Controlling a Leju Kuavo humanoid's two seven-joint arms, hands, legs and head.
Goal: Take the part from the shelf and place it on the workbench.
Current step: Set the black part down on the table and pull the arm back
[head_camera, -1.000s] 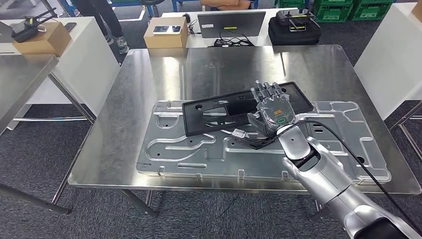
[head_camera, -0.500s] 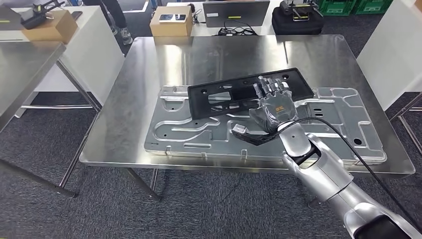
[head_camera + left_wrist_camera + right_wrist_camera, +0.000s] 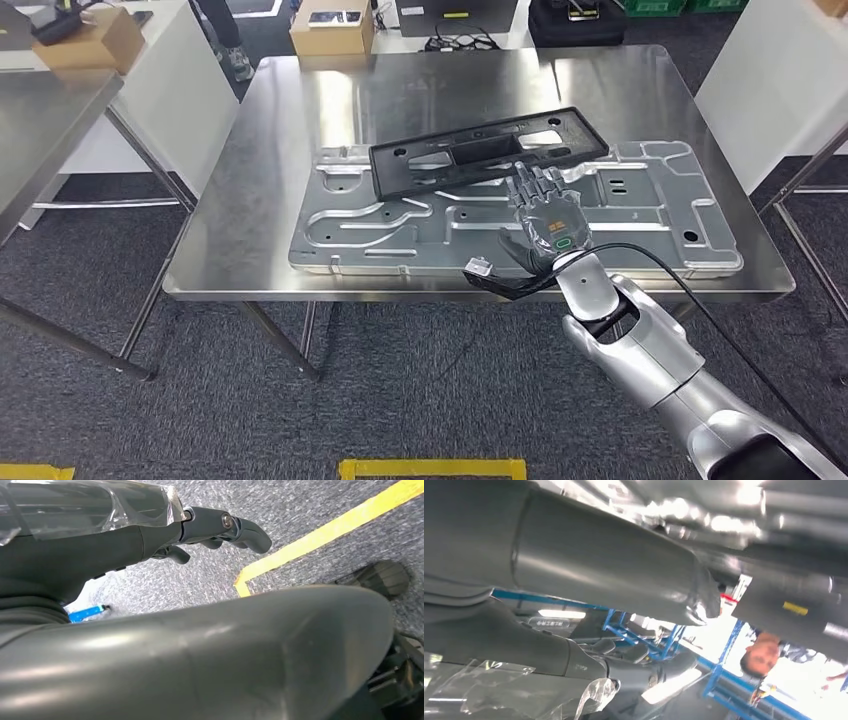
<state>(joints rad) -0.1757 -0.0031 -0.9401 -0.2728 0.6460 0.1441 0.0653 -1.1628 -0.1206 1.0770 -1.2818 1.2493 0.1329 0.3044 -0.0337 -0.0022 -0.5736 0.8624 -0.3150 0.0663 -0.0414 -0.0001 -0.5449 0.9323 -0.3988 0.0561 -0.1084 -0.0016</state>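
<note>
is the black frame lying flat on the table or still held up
Flat. The black frame lies on the metal plate; the right hand is off it, fingers spread.

Silver jointed right arm (image 3: pixel 650 350) trailing a black cable (image 3: pixel 700 300); dark grey right hand (image 3: pixel 545 222) (small green marking on back).

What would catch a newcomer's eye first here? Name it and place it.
First, the big silver stamped panel lying across the steel workbench, with a black frame part resting on its far edge. Then the robot's right hand, fingers spread, hovering over the panel's near right portion.
</note>
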